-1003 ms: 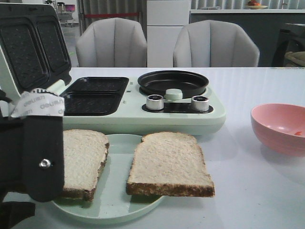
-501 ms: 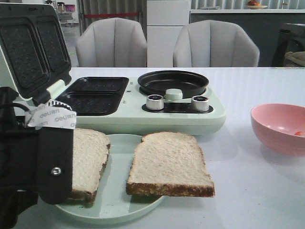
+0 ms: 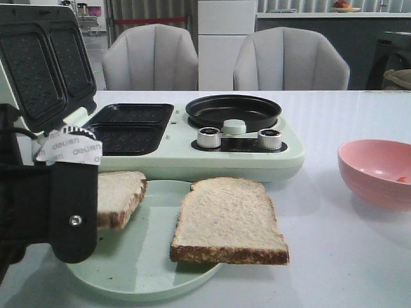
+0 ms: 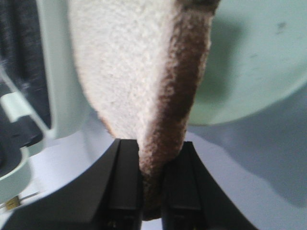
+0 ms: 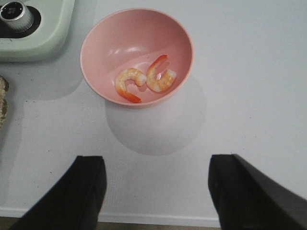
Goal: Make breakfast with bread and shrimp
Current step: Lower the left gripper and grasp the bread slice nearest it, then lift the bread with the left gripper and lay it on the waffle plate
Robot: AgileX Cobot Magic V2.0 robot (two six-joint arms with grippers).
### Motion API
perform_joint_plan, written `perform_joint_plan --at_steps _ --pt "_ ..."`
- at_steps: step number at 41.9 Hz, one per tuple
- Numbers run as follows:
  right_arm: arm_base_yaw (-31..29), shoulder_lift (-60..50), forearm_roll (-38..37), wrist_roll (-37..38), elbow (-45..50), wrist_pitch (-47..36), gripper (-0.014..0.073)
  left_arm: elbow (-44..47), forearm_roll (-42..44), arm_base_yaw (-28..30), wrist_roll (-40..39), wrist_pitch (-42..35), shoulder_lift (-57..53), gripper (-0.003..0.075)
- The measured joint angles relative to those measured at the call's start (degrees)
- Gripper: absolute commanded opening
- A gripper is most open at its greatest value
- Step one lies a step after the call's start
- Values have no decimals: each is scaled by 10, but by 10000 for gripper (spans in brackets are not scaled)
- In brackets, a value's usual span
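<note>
With the left bread slice (image 3: 119, 196) pinched by its crust in my left hand (image 4: 152, 191), lifted off the plate (image 3: 141, 269), I judge next is carrying it to the sandwich tray (image 3: 125, 138). Right hand (image 5: 156, 191) hangs spread above the counter (image 5: 249, 96), near the shrimp (image 5: 160, 76).

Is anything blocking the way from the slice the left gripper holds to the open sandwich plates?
Nothing visible does. The left gripper pinches the bread slice by its crust above the plate. The sandwich maker's lid stands open and the lower grill wells beyond the slice look bare.
</note>
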Motion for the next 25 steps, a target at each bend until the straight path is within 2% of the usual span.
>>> perform_joint_plan --at_steps 6,12,17,25 --pt "0 0 0 0 0 0 561 0 14 -31 0 74 -33 100" --pt "0 0 0 0 0 0 561 -1 55 -32 0 83 -93 100" --pt "0 0 0 0 0 0 561 -25 59 12 17 67 -115 99" --pt "0 0 0 0 0 0 561 -114 60 131 61 -33 -101 100"
